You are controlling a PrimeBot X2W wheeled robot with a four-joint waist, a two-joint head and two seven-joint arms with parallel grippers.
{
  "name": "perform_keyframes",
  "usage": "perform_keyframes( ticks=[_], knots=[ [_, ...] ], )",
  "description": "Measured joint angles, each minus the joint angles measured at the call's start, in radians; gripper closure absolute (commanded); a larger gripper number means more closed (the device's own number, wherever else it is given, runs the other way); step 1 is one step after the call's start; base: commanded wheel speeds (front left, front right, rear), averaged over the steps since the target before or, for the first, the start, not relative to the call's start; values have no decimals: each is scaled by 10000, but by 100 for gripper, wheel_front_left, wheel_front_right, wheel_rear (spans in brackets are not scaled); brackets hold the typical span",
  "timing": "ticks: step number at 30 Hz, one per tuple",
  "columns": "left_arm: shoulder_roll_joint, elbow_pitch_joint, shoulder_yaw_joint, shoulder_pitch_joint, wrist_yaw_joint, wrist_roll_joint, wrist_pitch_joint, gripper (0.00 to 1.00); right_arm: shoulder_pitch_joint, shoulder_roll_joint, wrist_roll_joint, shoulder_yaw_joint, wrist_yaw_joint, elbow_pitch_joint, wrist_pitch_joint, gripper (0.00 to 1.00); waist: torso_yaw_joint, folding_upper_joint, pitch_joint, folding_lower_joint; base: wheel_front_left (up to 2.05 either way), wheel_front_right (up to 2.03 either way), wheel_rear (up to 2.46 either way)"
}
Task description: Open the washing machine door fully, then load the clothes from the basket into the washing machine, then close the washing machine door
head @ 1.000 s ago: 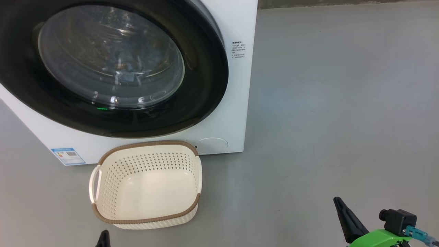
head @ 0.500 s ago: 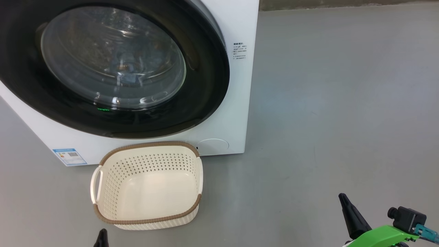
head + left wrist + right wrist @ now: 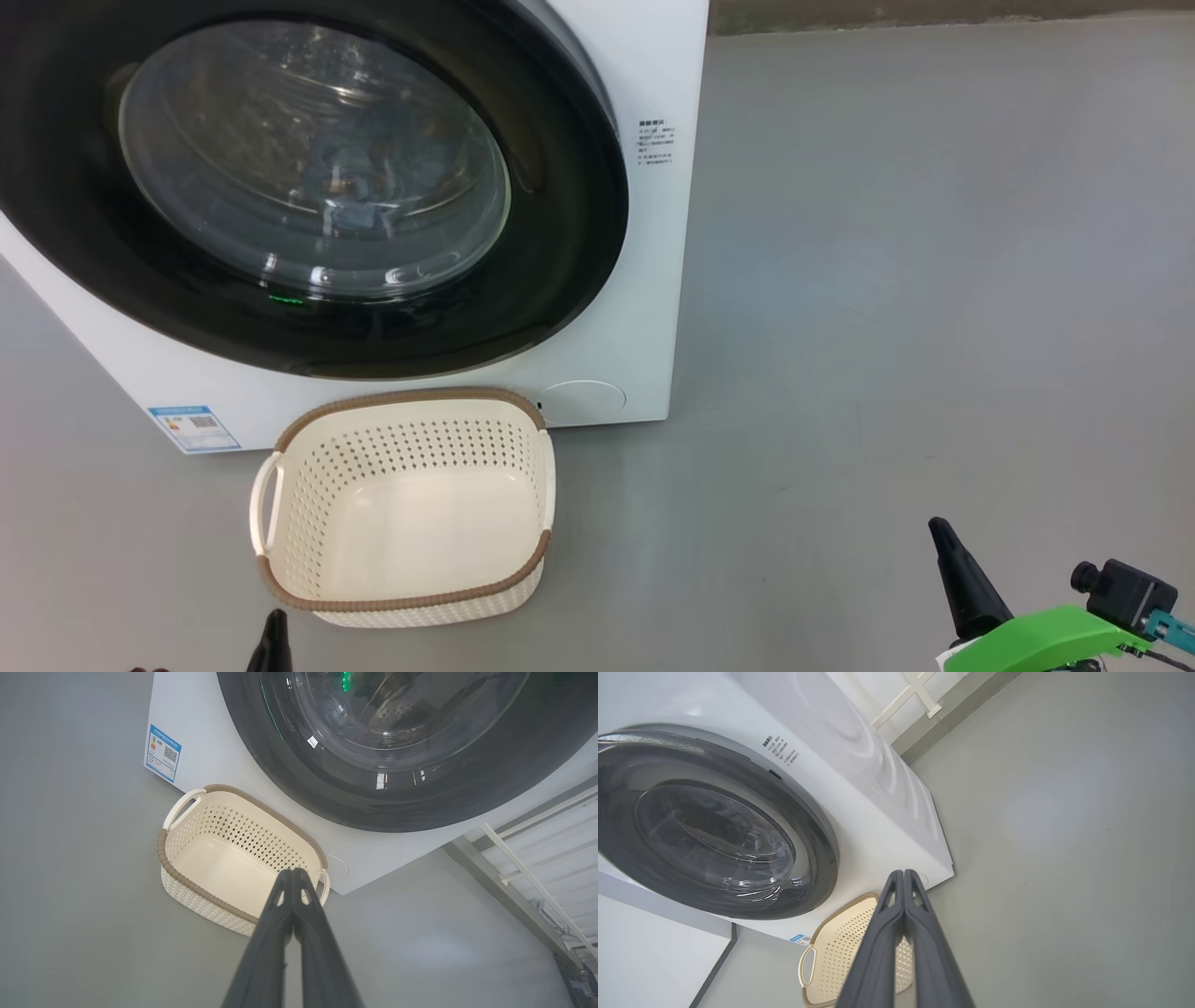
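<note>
So the washing machine door point(image 3: 560, 243) is shut flat against the front of the washing machine point(image 3: 644, 308). It's a big glossy black ring with a bulging clear glass bowl in the middle, far side of the scene, left of centre. Through the glass you can see the drum and some reflections. Can't make out any clothes behind the reflections.

Count: one washer, one door, one basket point(image 3: 411, 429), two grippers. The basket is cream, full of holes, with a brown woven-look rim and two side handles. It sits on the grey floor point(image 3: 887, 327) just in front of the machine, under the door's lower edge, and it's empty.

Other bits: a blue label sticker point(image 3: 194, 427) on the washer's lower left corner, a round cap point(image 3: 583, 397) at its lower right, and small printed text up the right side.

The left gripper point(image 3: 293, 875) has its fingers pressed together on nothing, near side, just short of the basket. The right gripper point(image 3: 903, 875) is also pinched flat and empty, off to the near right and well apart from the door.
</note>
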Motion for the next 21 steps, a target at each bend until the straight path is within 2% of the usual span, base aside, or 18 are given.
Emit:
perform_keyframes(
  ticks=[21],
  knots=[
    [67, -207, 73, -206, 0, -2219, 616, 100, -2, 284, 1822, -556, -2, -301, 568, 100, 64, 0, -94, 0, 0, 0, 0]
  ],
)
